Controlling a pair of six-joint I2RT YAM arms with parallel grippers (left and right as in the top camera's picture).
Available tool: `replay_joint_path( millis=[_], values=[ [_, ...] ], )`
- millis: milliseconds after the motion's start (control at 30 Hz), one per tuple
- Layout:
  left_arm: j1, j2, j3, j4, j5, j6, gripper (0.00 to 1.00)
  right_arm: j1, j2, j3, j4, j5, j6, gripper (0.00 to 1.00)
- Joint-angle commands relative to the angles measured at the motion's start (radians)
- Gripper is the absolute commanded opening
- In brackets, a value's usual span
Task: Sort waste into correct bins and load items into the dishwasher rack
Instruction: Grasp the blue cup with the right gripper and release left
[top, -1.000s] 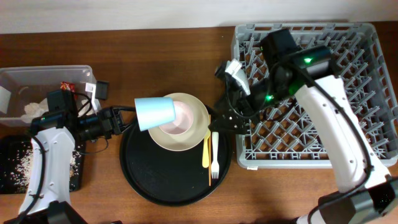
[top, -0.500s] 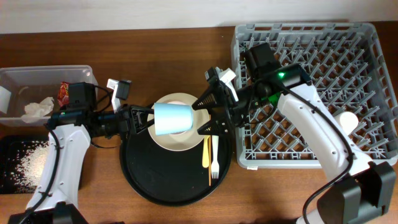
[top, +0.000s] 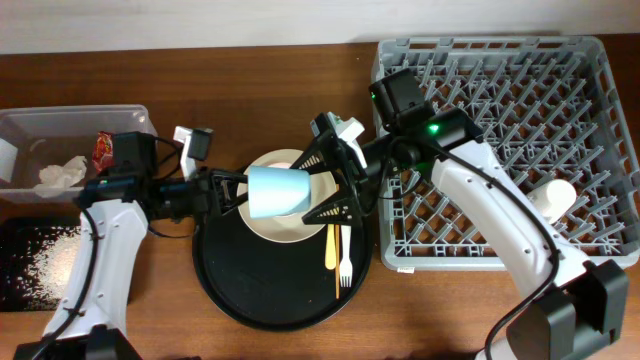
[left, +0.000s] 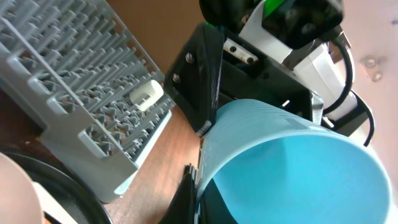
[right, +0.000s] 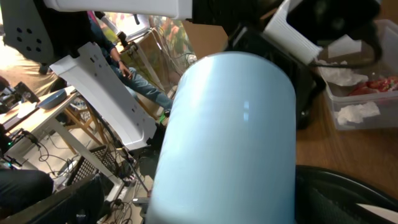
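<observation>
My left gripper (top: 243, 190) is shut on the rim of the light blue cup (top: 281, 190) and holds it on its side above the large cream plate (top: 290, 232). In the left wrist view my left gripper (left: 200, 190) pinches the wall of the light blue cup (left: 292, 168). My right gripper (top: 327, 182) is open, one finger on each side of the cup's closed end. The light blue cup (right: 230, 137) fills the right wrist view. The pink bowl is hidden under the cup. A thin yellow utensil (top: 331, 248) and a white fork (top: 345, 257) lie beside the plate. A small cream cup (top: 556, 194) lies in the dishwasher rack (top: 580, 60).
The plate and utensils rest on a large round black tray (top: 260, 295). At the left, a clear tub (top: 60, 125) holds white tissues (top: 60, 173) and a red wrapper (top: 103, 150). A shallow black tray (top: 15, 295) below it holds rice grains.
My left arm carried the cup right, over the plate. My right gripper swung left off the rack's edge and now straddles the cup's closed end.
</observation>
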Motion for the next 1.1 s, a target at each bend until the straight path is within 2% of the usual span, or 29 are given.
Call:
replay_joint_path(
  millis=[0,133,167,233,733,900,1067],
  values=[
    [-0.036,0.005,0.005,0.014,0.002,0.023,0.0,0.031,-0.007,-0.005,0.003,-0.04,-0.011,0.99],
    [-0.037,0.005,0.005,0.018,0.002,0.023,0.0,0.059,-0.006,-0.005,0.011,-0.027,-0.011,1.0],
    [-0.037,0.005,0.005,0.018,0.002,0.023,0.0,0.071,-0.006,-0.005,0.011,-0.001,-0.01,0.93],
    [-0.036,0.005,0.005,0.02,0.002,0.023,0.0,0.083,-0.006,-0.005,0.01,0.006,-0.01,0.89],
    [-0.006,0.005,0.005,0.061,0.002,0.023,0.01,0.1,-0.006,-0.005,-0.013,0.084,0.024,0.88],
    [0.092,0.005,0.005,0.035,0.002,0.023,0.0,0.077,-0.006,-0.005,0.032,-0.016,0.024,0.9],
    [0.075,0.005,0.005,0.016,0.002,0.023,0.01,0.068,-0.006,-0.005,0.045,-0.032,0.024,0.9]
  ],
)
